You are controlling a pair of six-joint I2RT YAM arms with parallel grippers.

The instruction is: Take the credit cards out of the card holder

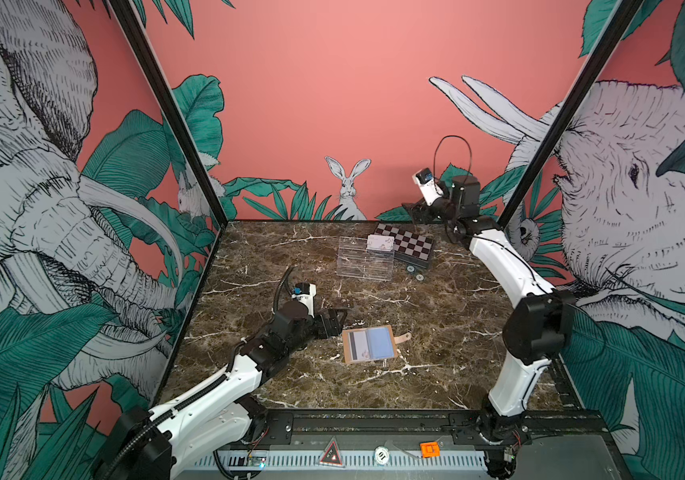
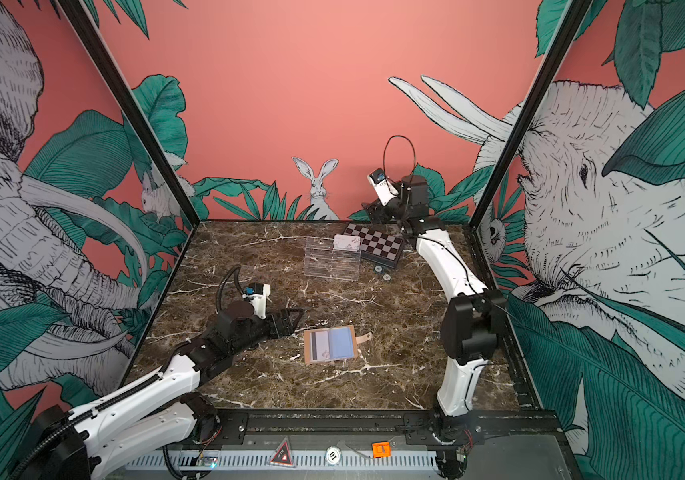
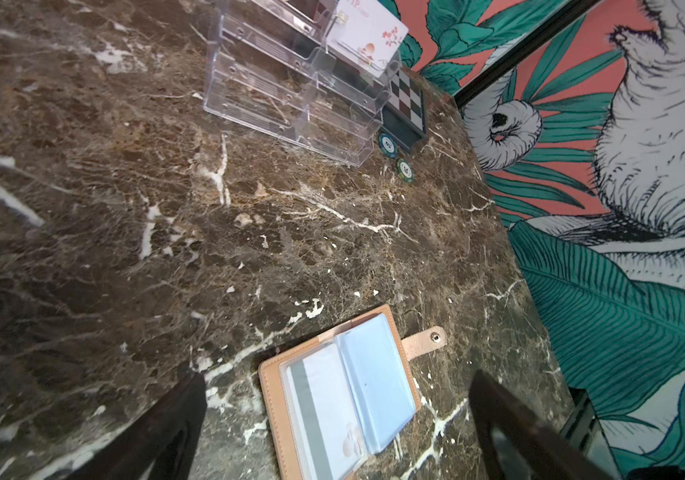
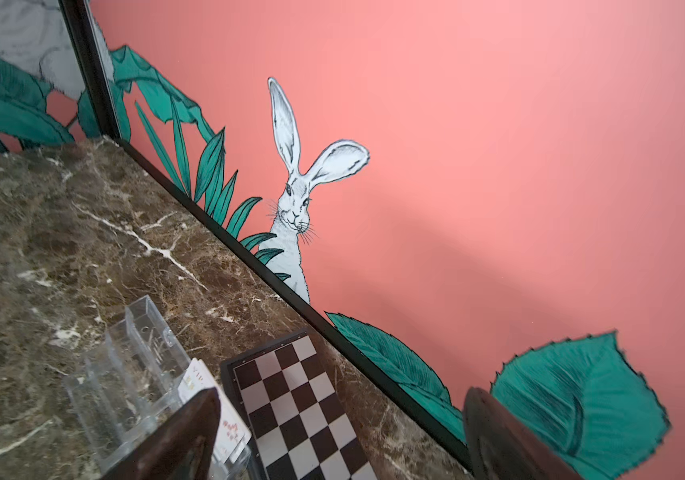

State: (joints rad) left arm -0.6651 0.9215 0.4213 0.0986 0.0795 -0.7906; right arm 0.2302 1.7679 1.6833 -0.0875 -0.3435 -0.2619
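**benchrat:** Where's the card holder sitting right now?

**yam_fan:** Open and flat on the worktop, front-middle, with its snap strap poking out toward the right arm's side. One credit card is tucked in the sleeve on the left arm's side, dark stripe facing up. The other sleeve just looks pale blue. Honestly can't tell if anything's in there, it's too washed out.

**benchrat:** Any cards out?

**yam_fan:** Yep, a second card stands upright in the clear tray. It's in the back row, at the end next to the checkered box. Two small round chips lie on the worktop just in front of that box.

**benchrat:** And the arms?

**yam_fan:** The left pincer is up above the worktop, near the holder's left edge but not touching it. Its fingers are spread wide with nothing in them, and the holder shows up between them in the left wrist view. The right pincer hangs in the air at the back, over the far end of the checkered box. In the right wrist view its fingers are well apart with nothing between them, just box and wall behind.
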